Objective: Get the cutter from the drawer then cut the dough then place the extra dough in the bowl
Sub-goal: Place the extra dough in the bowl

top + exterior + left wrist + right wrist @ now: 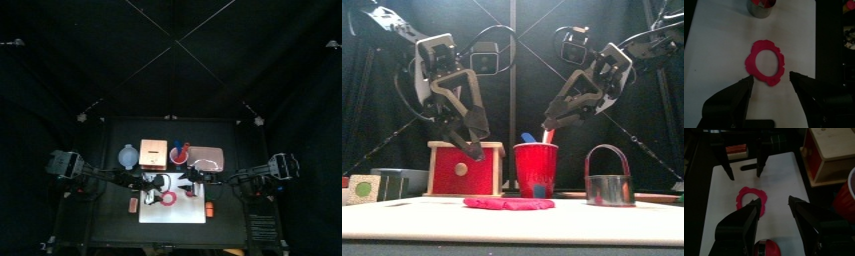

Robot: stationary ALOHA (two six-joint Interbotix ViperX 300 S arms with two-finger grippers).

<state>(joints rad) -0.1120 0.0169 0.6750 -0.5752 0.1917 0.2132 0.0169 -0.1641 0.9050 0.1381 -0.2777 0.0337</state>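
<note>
Above the dough [751,62], its hole visible wristward and from the top, left pincer [771,78] and right pincer [773,201] gape.

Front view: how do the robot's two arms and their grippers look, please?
The left arm and the right arm are black and built of jointed segments. The left gripper and the right gripper each have two long, narrow jaws, grey on the outside, under a pale silver cross-plate.

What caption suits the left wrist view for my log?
Open left gripper poised over a flat red dough ring on the white cutting board, round metal cutter beyond.
</note>
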